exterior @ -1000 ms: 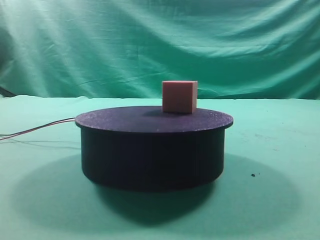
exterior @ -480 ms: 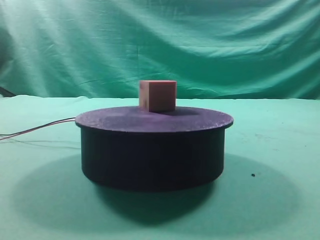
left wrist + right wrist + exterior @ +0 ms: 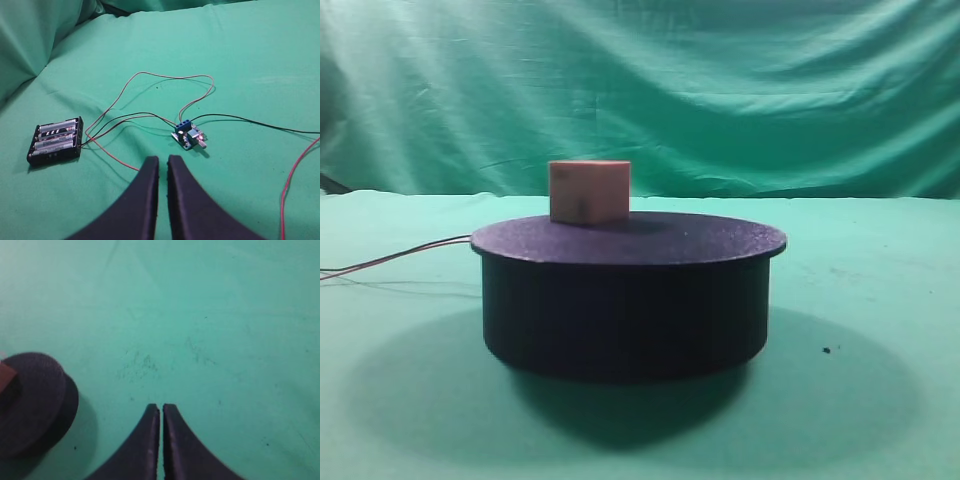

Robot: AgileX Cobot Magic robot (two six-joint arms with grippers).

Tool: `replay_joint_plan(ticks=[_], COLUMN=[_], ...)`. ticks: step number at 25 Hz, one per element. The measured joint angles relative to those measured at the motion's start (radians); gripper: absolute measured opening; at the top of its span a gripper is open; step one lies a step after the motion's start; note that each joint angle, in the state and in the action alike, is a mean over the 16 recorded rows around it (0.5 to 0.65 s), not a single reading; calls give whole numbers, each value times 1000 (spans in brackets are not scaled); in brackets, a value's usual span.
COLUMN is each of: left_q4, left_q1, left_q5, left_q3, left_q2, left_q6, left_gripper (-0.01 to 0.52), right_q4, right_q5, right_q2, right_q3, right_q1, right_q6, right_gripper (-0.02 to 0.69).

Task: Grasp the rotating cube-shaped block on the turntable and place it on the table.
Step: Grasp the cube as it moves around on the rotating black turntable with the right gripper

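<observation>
Above the green cloth-covered table [image 3: 210,315], the right gripper [image 3: 161,412] hangs with its black jaws pressed together on nothing; the wide, low black turntable [image 3: 35,400] lies at its 9 o'clock, well apart. Likewise the left gripper [image 3: 162,165] holds nothing, jaws nearly touching, with a small blue circuit board [image 3: 188,136] at 1 o'clock and a black battery holder [image 3: 55,140] at 10 o'clock, joined by thin red and black wires [image 3: 150,80]. Seen from the front, the small salmon-pink cube-shaped block [image 3: 589,191] sits on the turntable's top toward 10 o'clock.

Left gripper [image 3: 162,161] and right gripper [image 3: 161,408] both closed, empty.
</observation>
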Motion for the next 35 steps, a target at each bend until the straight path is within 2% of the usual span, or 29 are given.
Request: replay_joint_plan(ticks=[5,10,13,16,28,31,35], left_q4=[0,0,0,0,0,0,0], left_q1=[0,0,0,0,0,0,0], left_q5=[0,0,0,0,0,0,0], left_q3=[0,0,0,0,0,0,0], left_q2=[0,0,0,0,0,0,0], left_q6=[0,0,0,0,0,0,0], left_gripper=[0,0,0,0,0,0,0], right_q4=[-15,-80,-127,-162,-118,-95,-83], right_q5=[34,51,60,70,91,85,73], right_q2=[171,346,444,524,672,694,730], right_q3=[-87,-191,-255,-315,-426,-428,-429], right_q1=[165,356,444,500,557,558,559], right_q6=[18,134,215,276,304,301,294], right_gripper=[0,6,38,115,568,628,611])
